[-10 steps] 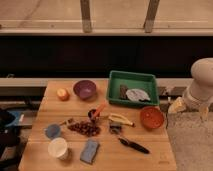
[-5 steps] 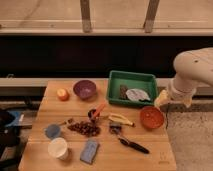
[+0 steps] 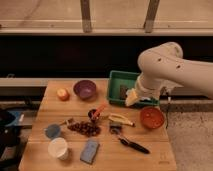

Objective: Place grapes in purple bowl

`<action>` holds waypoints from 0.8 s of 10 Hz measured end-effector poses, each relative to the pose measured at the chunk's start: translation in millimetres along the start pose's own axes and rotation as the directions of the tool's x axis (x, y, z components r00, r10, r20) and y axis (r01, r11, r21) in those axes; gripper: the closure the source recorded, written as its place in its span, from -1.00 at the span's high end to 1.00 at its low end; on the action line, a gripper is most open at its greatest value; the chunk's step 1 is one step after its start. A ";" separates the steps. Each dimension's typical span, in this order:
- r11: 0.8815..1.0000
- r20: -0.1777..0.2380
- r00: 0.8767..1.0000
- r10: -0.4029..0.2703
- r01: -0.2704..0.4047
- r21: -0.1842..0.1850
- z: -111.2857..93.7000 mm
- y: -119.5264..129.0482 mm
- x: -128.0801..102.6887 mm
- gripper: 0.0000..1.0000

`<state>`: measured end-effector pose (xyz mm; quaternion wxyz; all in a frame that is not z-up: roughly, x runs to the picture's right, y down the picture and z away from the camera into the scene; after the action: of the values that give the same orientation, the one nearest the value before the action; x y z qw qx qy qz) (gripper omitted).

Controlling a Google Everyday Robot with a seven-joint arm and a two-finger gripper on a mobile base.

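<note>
The grapes (image 3: 84, 128), a dark reddish-brown bunch, lie on the wooden table (image 3: 150, 155) left of centre near the front. The purple bowl (image 3: 85, 89) stands upright at the back, left of centre, and looks empty. My gripper (image 3: 132, 97) is at the end of the big white arm. It hangs over the right part of the green tray, well to the right of the grapes and the purple bowl. It holds nothing that I can see.
A green tray (image 3: 114, 82) sits at the back right. An orange-red bowl (image 3: 151, 117), a banana (image 3: 121, 119), a red-handled utensil (image 3: 98, 111) and a black tool (image 3: 131, 145) lie to the right. An orange fruit (image 3: 62, 94), a white cup (image 3: 58, 148) and a blue sponge (image 3: 90, 150) lie to the left.
The arm has swung in from the right edge toward the left, bringing the gripper over the green tray. Nothing on the table has moved.
</note>
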<state>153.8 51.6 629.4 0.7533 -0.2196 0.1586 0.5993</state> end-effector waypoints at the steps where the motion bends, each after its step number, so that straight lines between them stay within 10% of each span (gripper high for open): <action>1: 0.999 0.005 1.000 -0.029 0.029 -0.016 -2.3 14.5 -0.6 0.60; 8: 0.996 0.012 0.997 -0.082 0.082 -0.020 -0.6 33.5 -1.6 0.60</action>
<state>120.9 56.1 625.0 0.7760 -0.2301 0.1390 0.5706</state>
